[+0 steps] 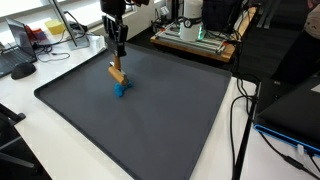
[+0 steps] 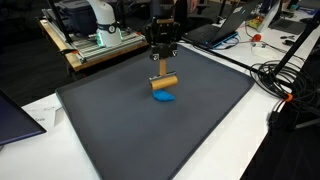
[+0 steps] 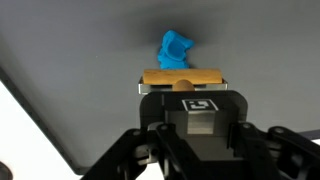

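Dark grey mat (image 2: 110, 135) on a white table (image 2: 45, 104), cluttered lab benches behind. Your pincer (image 2: 162, 72) hangs over the mat's far half, fingers drawn together on a wooden roller (image 2: 164, 82).

The grip itself is hard to read. In the wrist view the pincer's own body hides the fingertips. Only the roller's long face shows, lying crosswise just ahead of it. In an exterior view the roller (image 1: 116, 72) hangs tilted.

Blue object (image 2: 165, 97) lies on the mat right under the roller; touching or barely apart, you can't tell. Lumpy shape, too small to identify.

Further out: cables (image 2: 280, 75) beyond the mat's edge, and a dark laptop lid (image 2: 15, 118) cut off by the frame.
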Available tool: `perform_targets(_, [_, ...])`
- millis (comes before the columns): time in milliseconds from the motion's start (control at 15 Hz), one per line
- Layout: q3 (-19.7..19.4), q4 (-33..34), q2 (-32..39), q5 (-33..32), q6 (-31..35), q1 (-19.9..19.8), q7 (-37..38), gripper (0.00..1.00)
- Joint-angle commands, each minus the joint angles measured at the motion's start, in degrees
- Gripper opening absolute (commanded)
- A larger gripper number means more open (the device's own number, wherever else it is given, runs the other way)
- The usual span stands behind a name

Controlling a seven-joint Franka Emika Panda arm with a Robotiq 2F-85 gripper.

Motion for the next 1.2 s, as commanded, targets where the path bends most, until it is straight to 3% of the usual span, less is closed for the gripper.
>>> perform_targets(0, [-2.05,6.83,4.01,0.26,3.64,2.39,-4.83,0.22])
perform_targets(600, [-0.42,14.19,12.22,0.28,6.11,1.38,-9.40,0.22])
perform_targets(733, [-0.03,10.97,12.38,0.33,3.68,0.18,-8.75,0.22])
perform_targets(1133, [2.66,10.73,14.98,0.45,5.23,-2.19,-9.48,0.22])
